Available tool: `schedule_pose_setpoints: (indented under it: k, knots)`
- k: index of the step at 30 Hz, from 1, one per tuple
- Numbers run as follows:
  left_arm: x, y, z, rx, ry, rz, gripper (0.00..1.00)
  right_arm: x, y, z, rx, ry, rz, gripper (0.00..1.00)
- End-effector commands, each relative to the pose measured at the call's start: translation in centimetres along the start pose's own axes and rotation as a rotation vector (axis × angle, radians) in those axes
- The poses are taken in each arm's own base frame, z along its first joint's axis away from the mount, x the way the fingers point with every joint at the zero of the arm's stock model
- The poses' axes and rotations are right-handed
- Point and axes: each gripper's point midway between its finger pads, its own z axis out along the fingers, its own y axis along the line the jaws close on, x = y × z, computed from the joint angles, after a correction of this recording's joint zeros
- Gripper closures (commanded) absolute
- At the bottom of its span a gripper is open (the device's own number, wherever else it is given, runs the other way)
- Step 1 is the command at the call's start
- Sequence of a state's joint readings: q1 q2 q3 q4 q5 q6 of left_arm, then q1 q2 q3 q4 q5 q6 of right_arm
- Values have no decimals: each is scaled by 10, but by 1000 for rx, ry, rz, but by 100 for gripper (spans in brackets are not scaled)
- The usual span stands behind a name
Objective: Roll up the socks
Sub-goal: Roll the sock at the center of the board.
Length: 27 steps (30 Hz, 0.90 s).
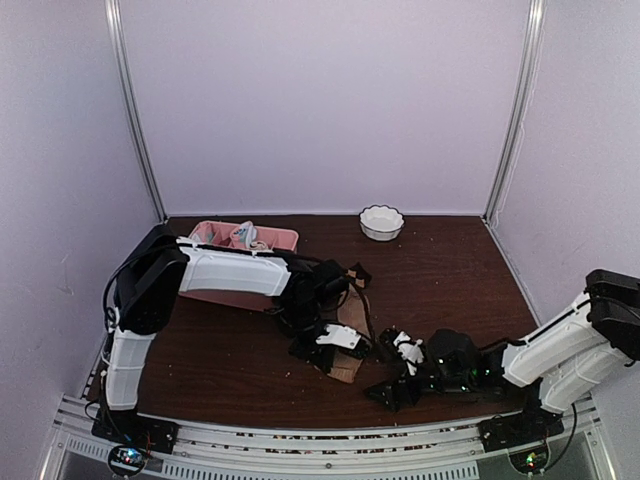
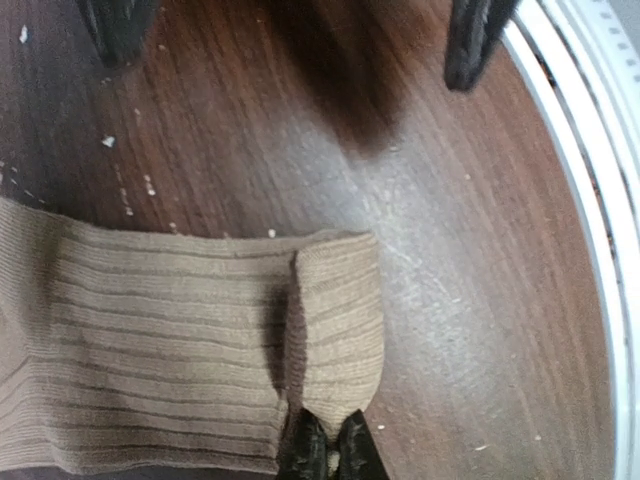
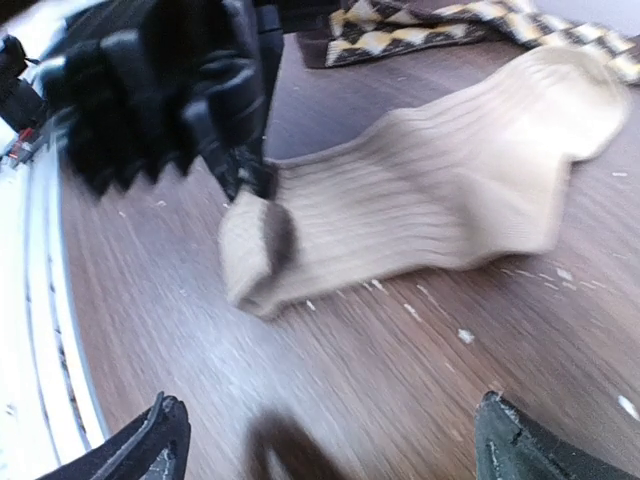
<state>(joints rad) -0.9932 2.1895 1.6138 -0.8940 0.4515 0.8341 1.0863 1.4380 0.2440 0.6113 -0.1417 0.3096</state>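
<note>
The tan sock (image 2: 150, 350) lies flat on the dark wooden table, its ribbed near end folded over into a small flap (image 2: 335, 320). My left gripper (image 2: 330, 445) is shut on that flap's tip. From the right wrist view the same sock (image 3: 450, 200) stretches away, its flap (image 3: 255, 245) pinched by the black left gripper (image 3: 250, 180). Behind it lies the brown argyle sock (image 3: 440, 25). My right gripper (image 3: 335, 450) is open wide just in front of the flap, holding nothing. From above, the tan sock (image 1: 350, 330) lies partly under the left gripper (image 1: 330, 345), with the right gripper (image 1: 395, 375) off to its right.
A pink divided tray (image 1: 285, 235) with small bundles stands at the back left, partly behind the left arm. A white bowl (image 1: 381, 222) sits at the back centre. The metal rail (image 2: 590, 150) of the table's near edge runs close to the sock's folded end.
</note>
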Motion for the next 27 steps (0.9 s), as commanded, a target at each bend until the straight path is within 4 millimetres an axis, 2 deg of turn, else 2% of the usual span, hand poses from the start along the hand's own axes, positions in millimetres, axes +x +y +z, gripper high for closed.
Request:
schedule_pose_setpoints:
  k: [1, 3, 4, 7, 9, 11, 14, 17, 20, 23, 27]
  knots:
    - [28, -38, 14, 214, 105, -158, 100, -12, -45, -26, 314, -103, -46, 0]
    - [27, -37, 14, 220, 106, -171, 99, -21, -72, -45, 467, -208, 93, 0]
    - [26, -37, 14, 222, 107, -177, 99, -21, -78, -51, 493, -238, 152, 0]
    - [25, -36, 15, 243, 117, -205, 98, -23, -74, -64, 411, -358, 244, 0]
    - [24, -36, 15, 260, 121, -229, 98, -23, -65, -56, 385, -303, 137, 0]
    - [22, -35, 17, 276, 127, -252, 97, -17, -52, -45, 373, -227, -4, 5]
    - [20, -34, 21, 306, 133, -291, 97, -9, -22, -35, 328, -179, -221, 12]
    - [15, -37, 24, 366, 124, -339, 97, -4, 9, -28, 248, -173, -347, 19]
    - [12, -40, 28, 420, 119, -381, 96, -8, 37, -20, 175, -196, -454, 24]
    - [11, -42, 31, 456, 120, -398, 96, -7, 55, -4, 138, -152, -561, 29]
    - [10, -38, 31, 468, 105, -418, 95, -6, 65, 12, 120, -127, -641, 37]
